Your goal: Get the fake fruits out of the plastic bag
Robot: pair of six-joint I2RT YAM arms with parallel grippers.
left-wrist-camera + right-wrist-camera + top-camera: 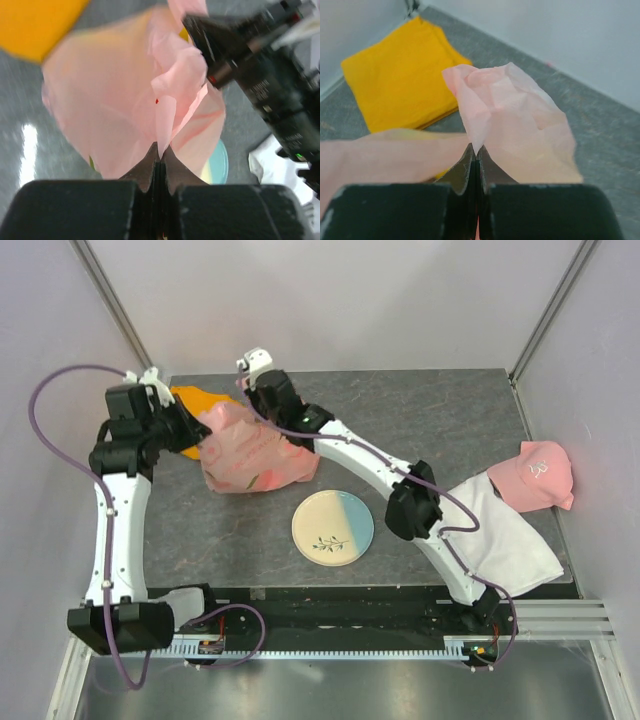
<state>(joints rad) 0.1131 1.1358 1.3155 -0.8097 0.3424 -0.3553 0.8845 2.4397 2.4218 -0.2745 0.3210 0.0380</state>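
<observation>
Nearest the arm bases, a plate [332, 528] lies flat on the grey table [430, 420]. A white cloth [505, 535] is spread at its 3 o'clock, under the right arm's elbow. A pink cap [535, 475] sits at about 2 o'clock, overlapping the cloth's far corner.

At 11 o'clock from the plate the bag [250, 455] hangs above the table in a crumpled pink bundle, just clear of the plate's rim. The left gripper [159, 152] has its fingers pressed together on a fold of film at the bag's 9 o'clock side. The right gripper [475, 150] is clamped the same way on a bunched edge at about 1 o'clock, so both arms are pinching the bag.

A yellowish tint shows through the film, and I can't tell whether it is fruit, print or the cloth behind.

Farthest back, at the bag's 11 o'clock, a folded orange cloth [198, 400] lies flat, partly under the bag.
</observation>
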